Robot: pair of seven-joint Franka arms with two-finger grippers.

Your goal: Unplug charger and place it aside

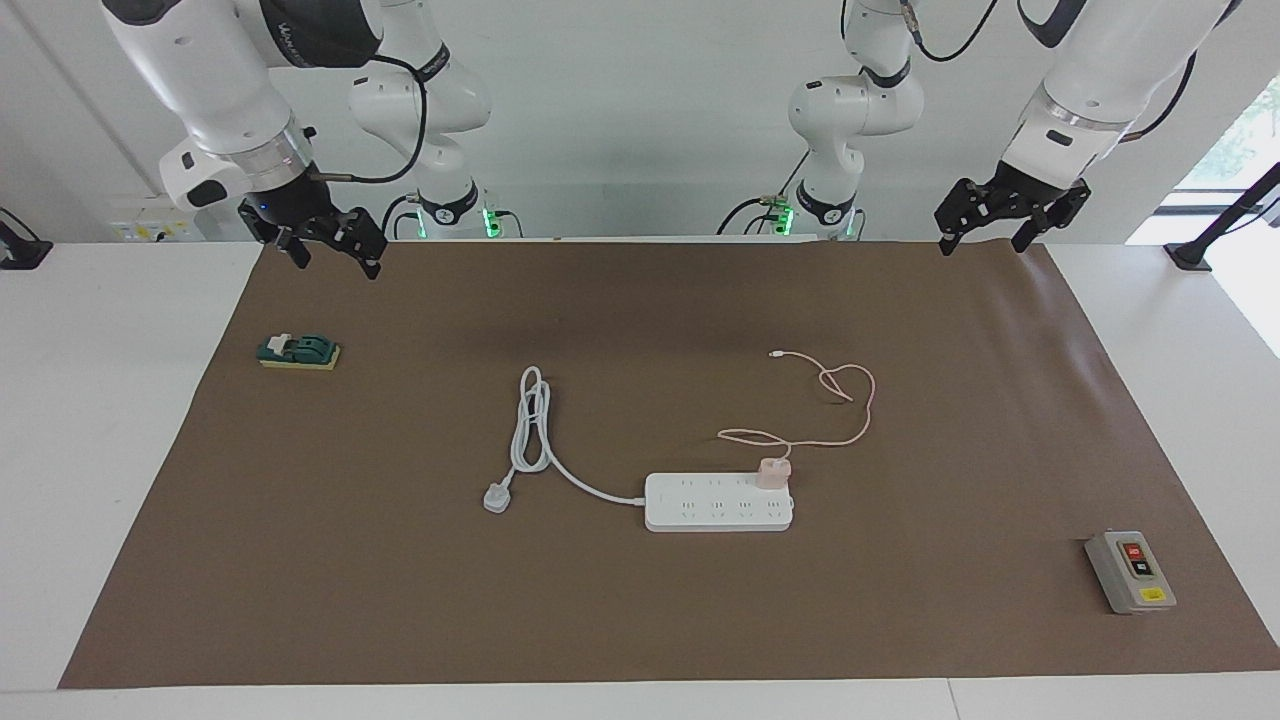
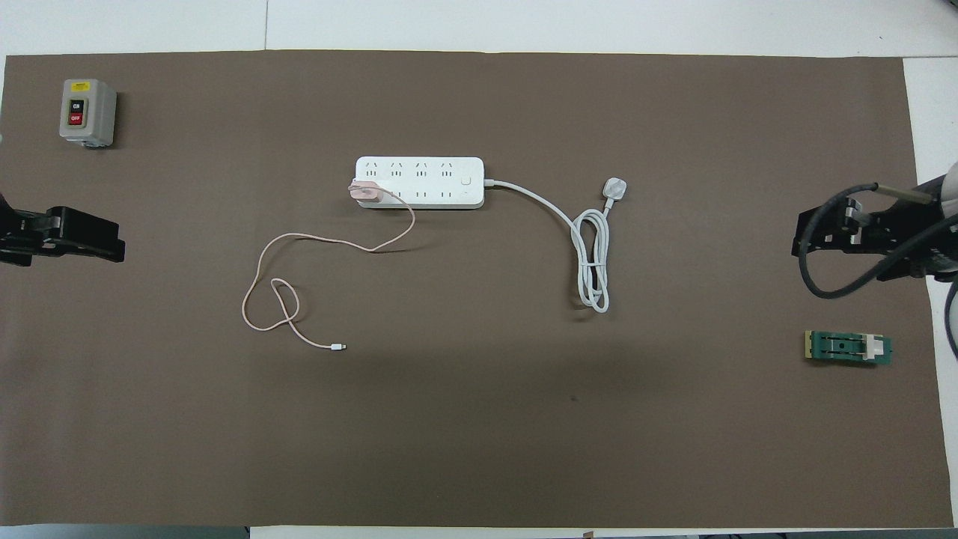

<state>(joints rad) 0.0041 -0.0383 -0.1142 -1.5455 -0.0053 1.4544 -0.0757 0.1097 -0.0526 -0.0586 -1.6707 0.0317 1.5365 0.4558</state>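
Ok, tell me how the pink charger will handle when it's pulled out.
The charger is a small cube, so probably light. Its thin looped cable looks floppy and will likely trail. The power strip lies loose, so it may lift too.

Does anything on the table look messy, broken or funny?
Nothing looks broken or spilled. The pink charger sits plugged into the white power strip, its thin cable lying in loose loops on the mat nearer the robots. The strip's own plug lies unplugged on the mat.

One charger (image 1: 773, 472), one power strip (image 1: 718, 502), two switches (image 1: 1130, 572), two hands (image 1: 985, 232)
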